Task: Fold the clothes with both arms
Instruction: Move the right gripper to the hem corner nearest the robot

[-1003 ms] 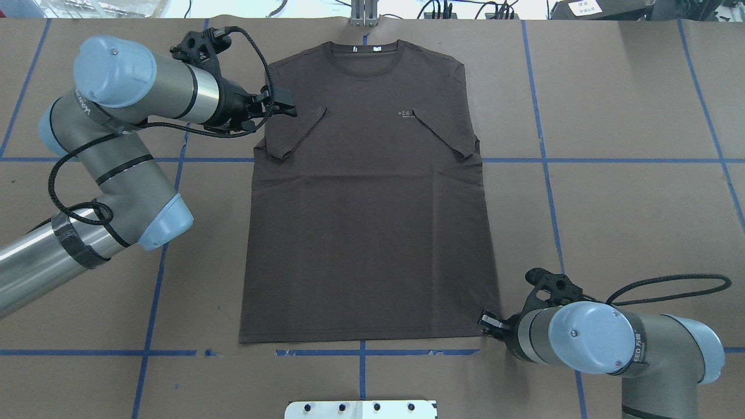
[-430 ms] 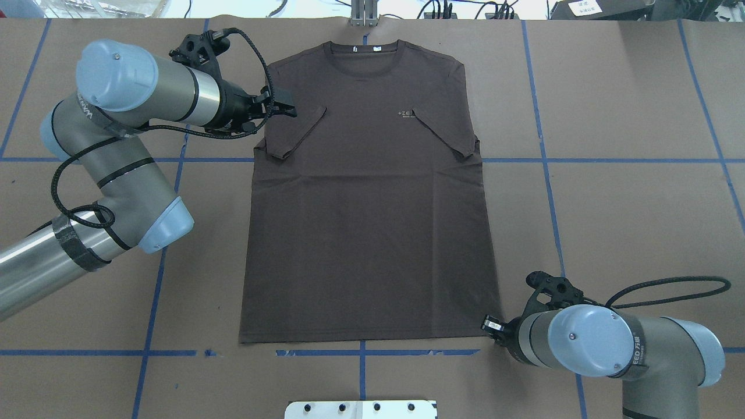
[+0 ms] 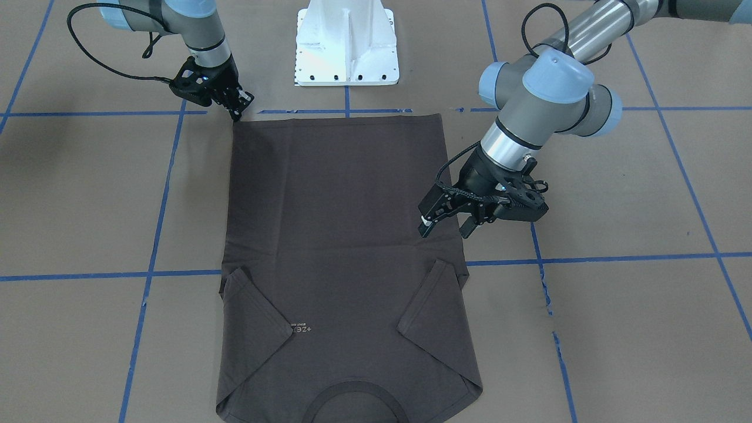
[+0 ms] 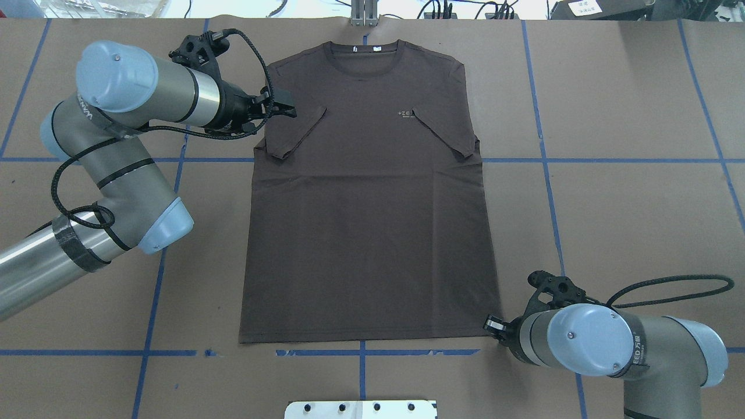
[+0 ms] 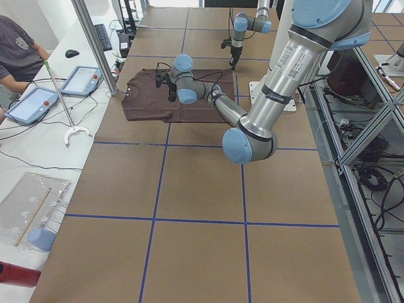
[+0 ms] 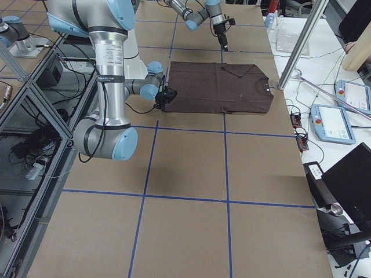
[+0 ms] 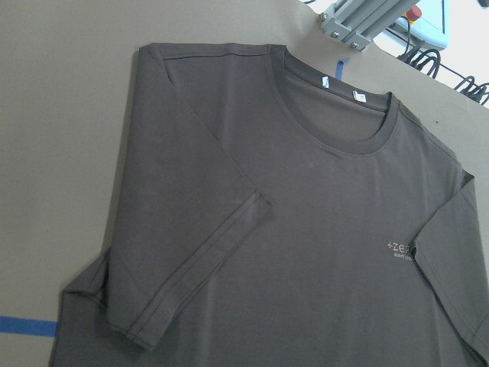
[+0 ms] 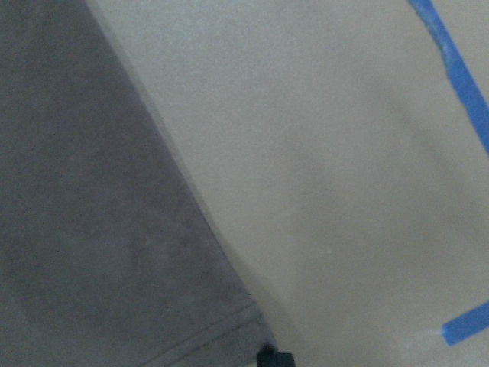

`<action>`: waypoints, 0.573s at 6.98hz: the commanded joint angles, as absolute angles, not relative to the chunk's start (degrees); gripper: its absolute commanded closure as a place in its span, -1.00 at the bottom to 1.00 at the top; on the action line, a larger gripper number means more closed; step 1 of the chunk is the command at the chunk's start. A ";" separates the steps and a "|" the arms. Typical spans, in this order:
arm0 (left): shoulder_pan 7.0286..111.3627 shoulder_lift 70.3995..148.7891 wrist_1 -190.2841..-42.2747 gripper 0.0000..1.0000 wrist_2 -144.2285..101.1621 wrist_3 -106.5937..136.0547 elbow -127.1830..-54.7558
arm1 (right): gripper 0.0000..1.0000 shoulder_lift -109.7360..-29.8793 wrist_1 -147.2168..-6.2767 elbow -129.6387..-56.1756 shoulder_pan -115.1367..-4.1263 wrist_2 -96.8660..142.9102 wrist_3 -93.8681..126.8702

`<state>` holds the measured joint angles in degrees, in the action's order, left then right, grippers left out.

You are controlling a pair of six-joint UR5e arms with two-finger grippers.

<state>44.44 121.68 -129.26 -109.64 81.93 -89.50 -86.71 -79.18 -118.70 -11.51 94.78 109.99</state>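
Down the middle of the overhead view lies the shirt, flat on the tabletop. Its collar is at the top of the frame and its hem is at the bottom. Both sleeves are folded in over the chest.

The left claw hangs spread wide over the shirt's side edge, just by one folded sleeve, at the upper left of the overhead view. It holds nothing. The right claw sits at the hem corner, at the lower right of the overhead view. Its tip is right by the cloth, but I cannot tell if it is pinched on it or not.

What could go wrong? The left claw could grab only the sleeve flap and not the layers under it. Then the sleeve would flip back out. The right claw could catch just one layer of the thin corner, or miss it, and the cloth would slip away. If the left arm lifts sooner or higher than the right arm, the shirt could twist and wrinkle.

Count: one shirt, two sleeves, two arms, two claws.
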 commanded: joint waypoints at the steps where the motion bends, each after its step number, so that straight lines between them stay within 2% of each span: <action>1: 43.95 121.38 -129.46 -0.92 -108.55 82.09 -89.65 | 1.00 -86.31 -89.34 -123.37 -12.13 94.48 109.08; 3: 43.25 120.51 -129.29 -0.92 -107.06 84.19 -91.48 | 1.00 -84.65 -97.96 -128.74 -15.62 94.39 104.09; 4: 41.50 115.36 -129.29 -0.92 -106.70 85.33 -97.32 | 1.00 -79.68 -102.61 -128.76 -18.17 94.48 102.67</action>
